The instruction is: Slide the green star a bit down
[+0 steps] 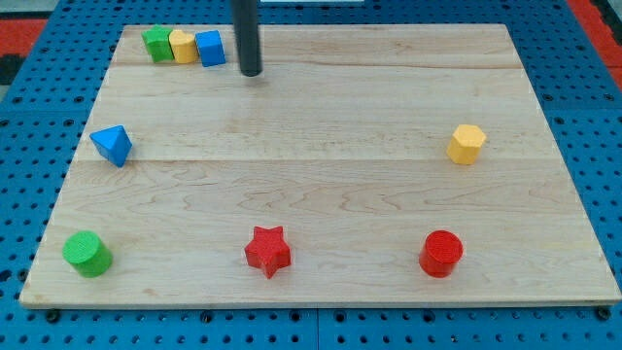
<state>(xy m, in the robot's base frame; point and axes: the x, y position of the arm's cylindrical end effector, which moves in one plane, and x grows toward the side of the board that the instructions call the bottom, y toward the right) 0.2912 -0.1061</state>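
Note:
The green star (156, 44) sits at the view's top left of the wooden board (321, 194), first in a tight row with a yellow block (182, 45) and a blue block (210, 48). My tip (251, 72) is on the board just right of the blue block and slightly lower, about 100 px right of the green star, touching none of them.
A blue triangle (113, 145) lies at the left. A green cylinder (86, 253) is at the bottom left, a red star (267, 251) at bottom centre, a red cylinder (441, 253) at bottom right. A yellow hexagon (466, 144) lies at the right.

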